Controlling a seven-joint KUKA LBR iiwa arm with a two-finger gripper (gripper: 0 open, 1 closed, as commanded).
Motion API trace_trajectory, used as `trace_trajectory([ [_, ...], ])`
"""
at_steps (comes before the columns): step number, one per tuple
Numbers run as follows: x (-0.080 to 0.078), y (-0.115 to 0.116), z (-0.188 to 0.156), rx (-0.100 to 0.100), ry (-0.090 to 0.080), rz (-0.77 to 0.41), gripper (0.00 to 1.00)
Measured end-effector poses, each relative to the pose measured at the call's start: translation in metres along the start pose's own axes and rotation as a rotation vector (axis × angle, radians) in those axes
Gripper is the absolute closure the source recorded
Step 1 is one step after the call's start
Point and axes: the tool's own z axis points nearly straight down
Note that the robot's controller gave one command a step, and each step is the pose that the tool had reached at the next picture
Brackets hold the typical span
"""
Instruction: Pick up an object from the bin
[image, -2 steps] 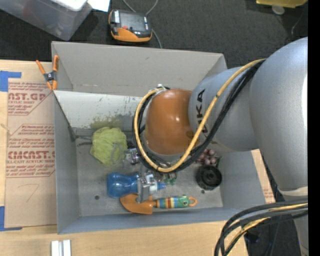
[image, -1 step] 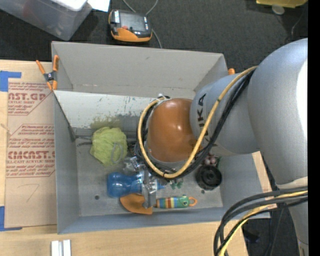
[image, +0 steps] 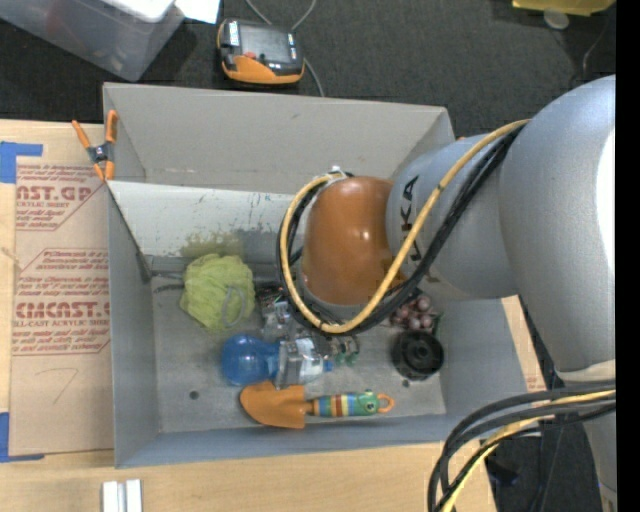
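My gripper is low in the middle of the bin, under the arm's orange cover. Just to its left, touching or nearly touching it, lies a round blue plastic thing. A toy shovel with an orange blade and a striped handle lies along the bin's front wall, just below the gripper. A crumpled yellow-green cloth ball sits up and to the left of the gripper.
A black round knob-like thing lies right of the gripper, with a small pinkish-purple cluster behind it. The arm and its cables hide the bin's back right part. Bare floor shows at the front left.
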Motion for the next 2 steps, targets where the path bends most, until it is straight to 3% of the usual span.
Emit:
trace_trajectory([
  [1, 0.0, 0.0, 0.0, 0.0, 0.0, 0.0, 1.0],
  [2, -0.015, -0.023, -0.021, 0.0, -0.003, -0.143, 1.0],
])
